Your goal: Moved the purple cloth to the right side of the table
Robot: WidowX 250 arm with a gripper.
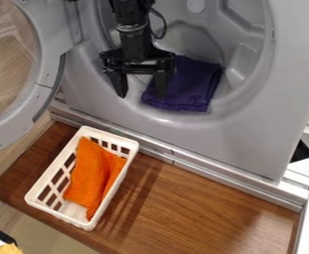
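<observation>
Wooden surface [203, 198] below an open washing machine [250, 136] | purple cloth [191, 87] in its drum [246, 57], partly behind my gripper [141, 95] | fingers [119, 85] spread apart, released

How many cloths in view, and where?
2. Purple cloth in the washer's opening; orange cloth in the white basket. Yellow thing at the lower-left edge is cut off, can't tell if it's cloth. More could be hidden under either cloth.

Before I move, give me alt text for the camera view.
Open black two-finger gripper, one finger overlapping a purple cloth in the round opening of a grey front-loading machine. Below, a white plastic basket holding an orange cloth stands on brown wood.
</observation>
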